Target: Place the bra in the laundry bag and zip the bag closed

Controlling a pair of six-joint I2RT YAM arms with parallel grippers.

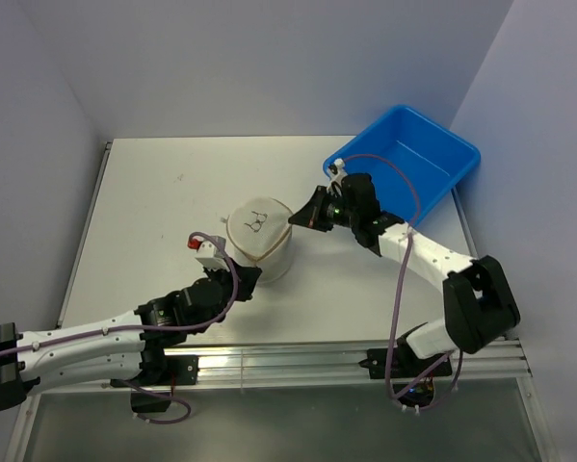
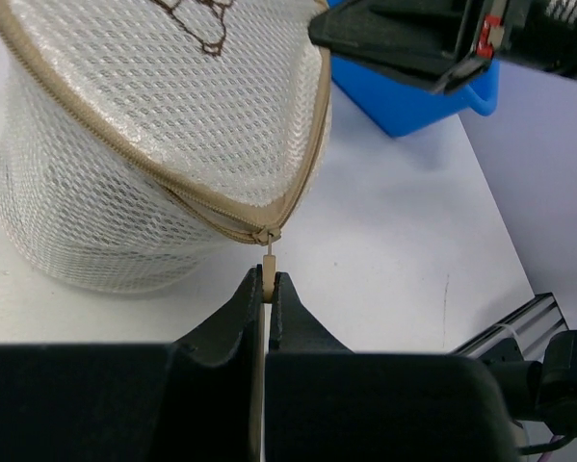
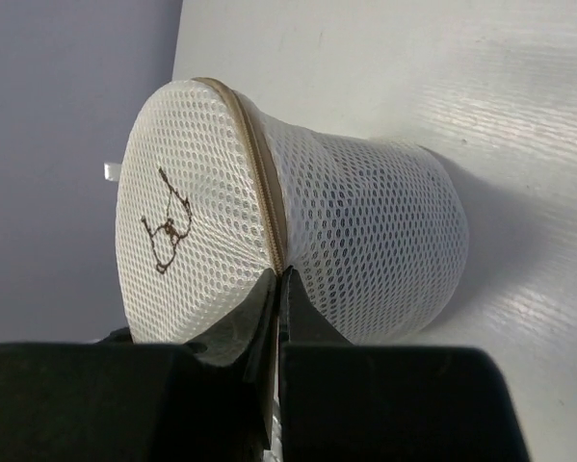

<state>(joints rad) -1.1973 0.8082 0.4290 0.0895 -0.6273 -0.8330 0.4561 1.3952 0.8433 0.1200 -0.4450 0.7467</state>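
The laundry bag (image 1: 259, 241) stands near the middle of the table (image 1: 144, 202), between the two grippers, with its round marked face tipped upward. The left gripper (image 2: 267, 289) is at the bag's near side, its jaws closed flat on the tan zipper pull (image 2: 268, 262) that hangs from the rim. The right gripper (image 3: 278, 284) comes in from the opposite side, its jaws pressed together on the bag's tan rim. The blue bin (image 1: 413, 164) sits behind that arm, at the table's far right corner.
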